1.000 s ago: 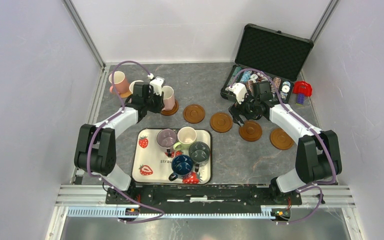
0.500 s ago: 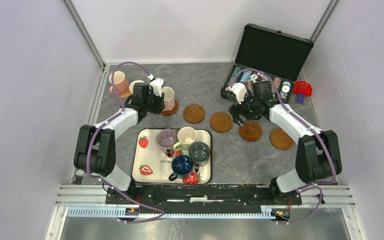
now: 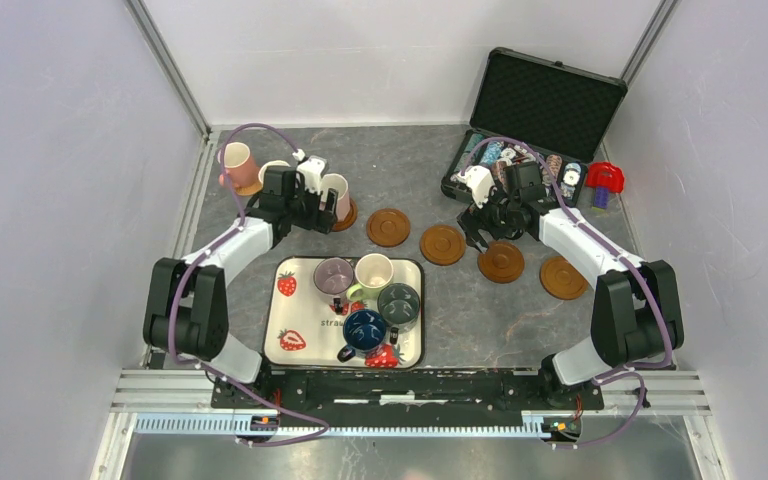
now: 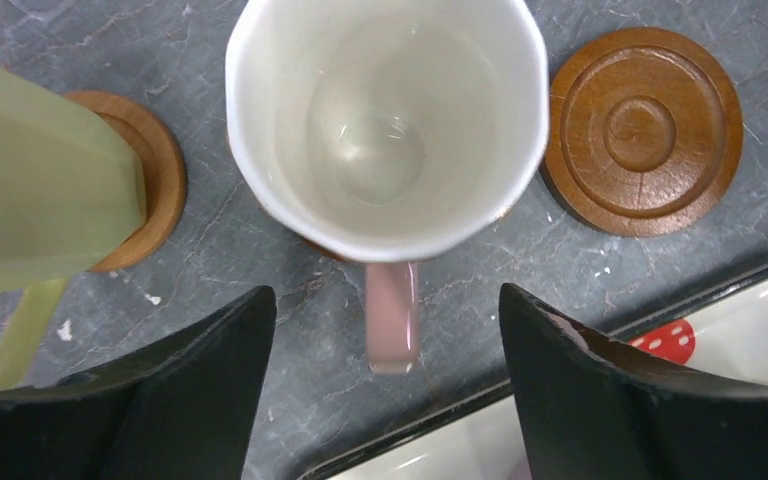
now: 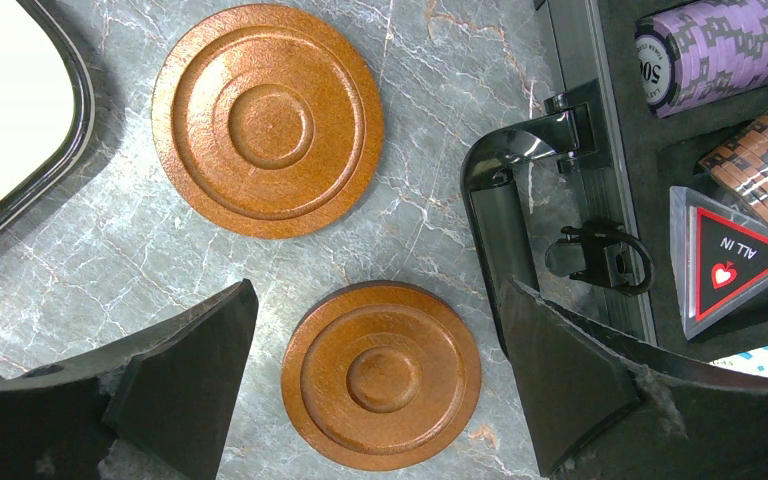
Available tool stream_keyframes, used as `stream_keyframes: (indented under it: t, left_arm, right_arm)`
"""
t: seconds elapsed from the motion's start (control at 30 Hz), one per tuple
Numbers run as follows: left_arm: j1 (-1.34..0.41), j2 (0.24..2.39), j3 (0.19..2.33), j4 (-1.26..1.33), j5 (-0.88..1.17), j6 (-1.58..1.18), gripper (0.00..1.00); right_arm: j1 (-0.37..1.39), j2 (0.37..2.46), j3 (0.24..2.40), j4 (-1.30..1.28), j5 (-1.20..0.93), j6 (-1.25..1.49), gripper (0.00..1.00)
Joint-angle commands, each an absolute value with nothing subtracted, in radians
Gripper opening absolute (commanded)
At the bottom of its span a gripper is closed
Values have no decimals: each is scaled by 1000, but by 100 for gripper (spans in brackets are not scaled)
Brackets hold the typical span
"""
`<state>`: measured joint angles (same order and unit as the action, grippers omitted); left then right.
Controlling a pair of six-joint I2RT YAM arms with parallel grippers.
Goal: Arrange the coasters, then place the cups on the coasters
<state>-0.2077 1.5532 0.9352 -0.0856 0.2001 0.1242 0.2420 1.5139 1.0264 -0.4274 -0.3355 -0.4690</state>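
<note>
White "ALL IN" above a small red pip on the black red-edged triangular plastic token (image 5: 735, 255), digits beginning "50" on the purple striped poker chip stack (image 5: 720, 45), partly hidden black letters "stra" on the white strawberry-print tray (image 3: 305, 322)

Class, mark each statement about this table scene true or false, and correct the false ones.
1. Four cups stand on the tray. True.
2. The left gripper is shut on the pink cup. False: its jaws stand open either side of the cup's handle.
3. Four coasters lie bare. True.
4. The chip case is closed. False: its lid stands open.
5. The right gripper holds a coaster. False: it is open and empty, above two coasters.
</note>
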Motion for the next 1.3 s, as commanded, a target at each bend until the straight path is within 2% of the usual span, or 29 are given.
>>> stream_keyframes:
  t: [0.0, 0.07, 0.2, 0.43, 0.57, 0.73, 0.8, 0.93, 1.03, 1.17, 1.27]
  left_arm:
    - [-200, 1449, 940, -151, 201, 149, 95]
    - [-188, 1409, 940, -194, 202, 149, 100]
    - [-144, 1314, 959, -321, 226, 155, 100]
    - [-91, 1180, 1041, -689, 341, 244, 100]
    - [-105, 1131, 1068, -860, 502, 366, 100]
    - [-210, 1106, 1057, -948, 519, 511, 100]
    - [-255, 1105, 1057, -976, 554, 575, 95]
    - [-324, 1104, 1055, -1048, 581, 677, 76]
    - [-355, 1069, 1029, -1104, 580, 737, 69]
    - [-415, 1021, 947, -1007, 479, 706, 68]
    - [-419, 1057, 956, -900, 429, 648, 73]
  right_arm:
    - [242, 1499, 1051, -407, -336, -473, 98]
    - [242, 1498, 1051, -407, -335, -474, 98]
    - [242, 1495, 1054, -409, -335, -475, 98]
    - [242, 1502, 1053, -411, -340, -473, 98]
    - [242, 1509, 1050, -405, -348, -465, 98]
    - [241, 1519, 1055, -403, -358, -456, 98]
    - [242, 1520, 1059, -406, -360, -457, 98]
    - [242, 1518, 1065, -411, -356, -462, 98]
    - [241, 1511, 1064, -414, -352, -462, 98]
    - [242, 1502, 1048, -404, -354, -456, 98]
    - [242, 1498, 1037, -402, -355, -456, 98]
